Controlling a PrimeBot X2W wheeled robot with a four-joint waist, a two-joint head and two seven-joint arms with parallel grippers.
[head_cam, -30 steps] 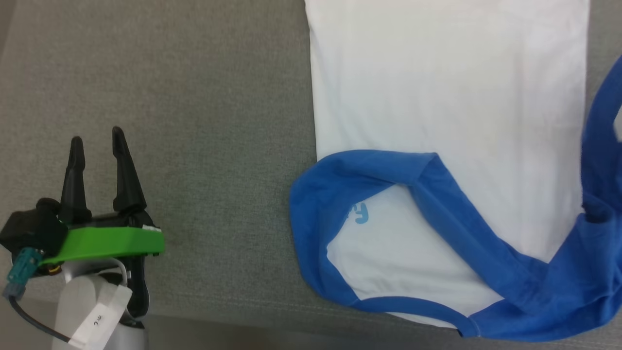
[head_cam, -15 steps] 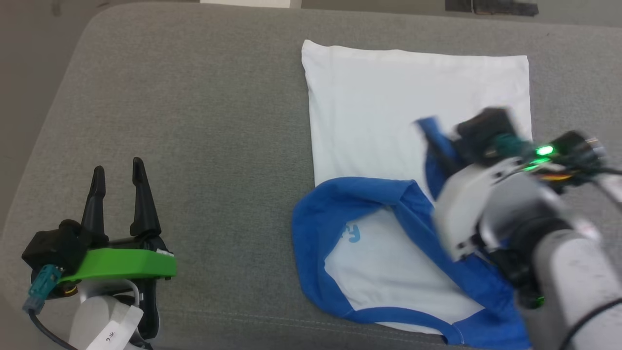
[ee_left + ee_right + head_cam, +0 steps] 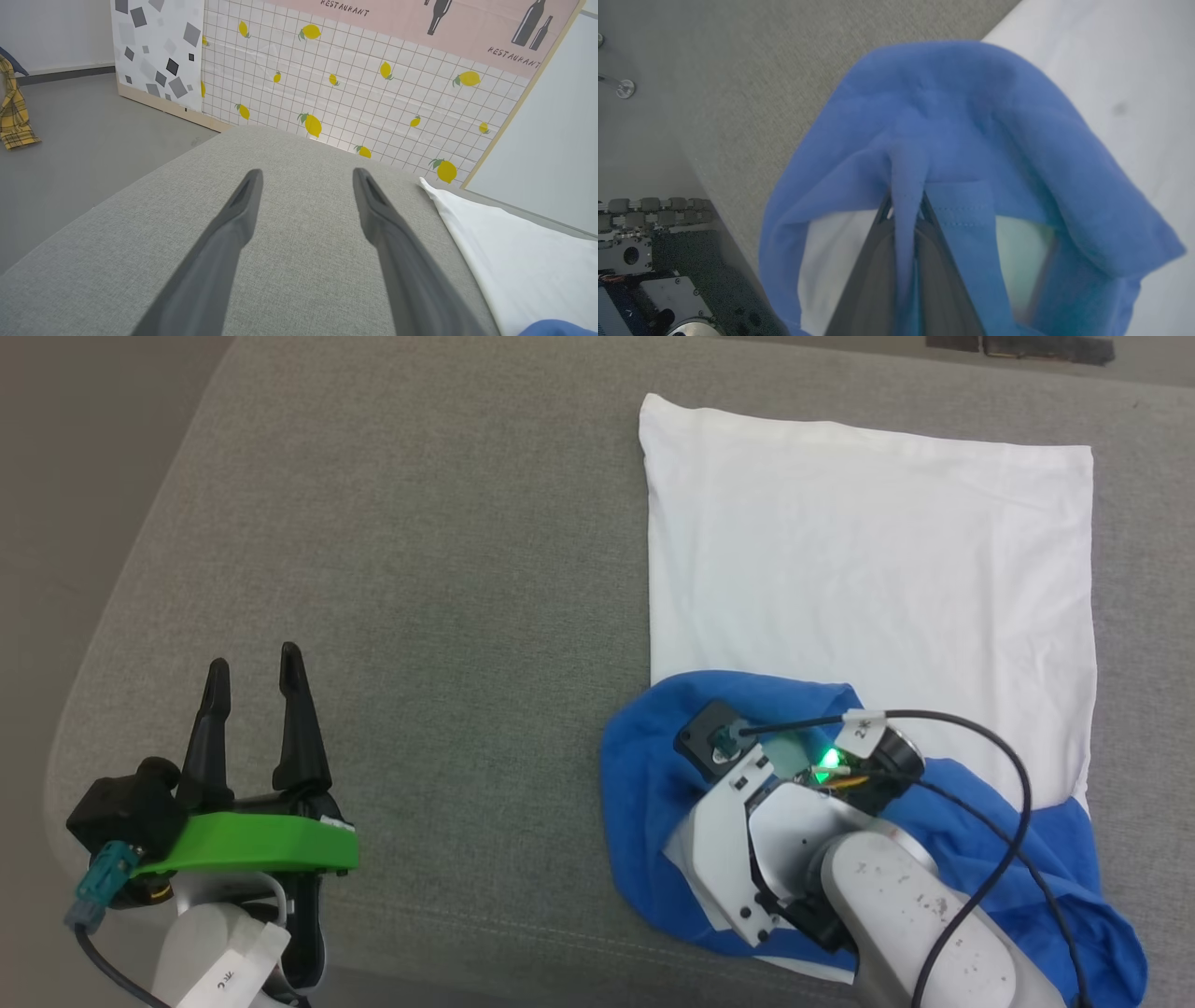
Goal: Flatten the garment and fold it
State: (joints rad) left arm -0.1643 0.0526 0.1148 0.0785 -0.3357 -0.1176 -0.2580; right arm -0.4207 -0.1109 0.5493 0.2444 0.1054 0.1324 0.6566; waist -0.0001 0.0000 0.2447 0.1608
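The garment (image 3: 868,551) lies on the grey cushion, its white body spread flat and its blue shoulders and sleeves (image 3: 644,784) bunched at the near end. My right arm's wrist (image 3: 794,821) points down over that blue bunch and hides the fingers. In the right wrist view my right gripper (image 3: 906,210) is shut on a raised ridge of blue fabric (image 3: 962,116). My left gripper (image 3: 254,663) stands open over bare cushion, well left of the shirt. The left wrist view shows the left gripper (image 3: 307,173) holding nothing, with the shirt's white edge (image 3: 514,252) to its right.
The grey cushion (image 3: 420,569) has a rounded left edge, with floor beyond it. A lemon-patterned wall panel (image 3: 350,70) stands behind the cushion. A yellow plaid cloth (image 3: 14,116) lies on the floor. The robot's base (image 3: 644,261) sits beside the near edge.
The head camera has shifted. My right arm has come into view holding blue cloth above the white body, then moved down and left onto the blue shoulder area. The left gripper stays open in place.
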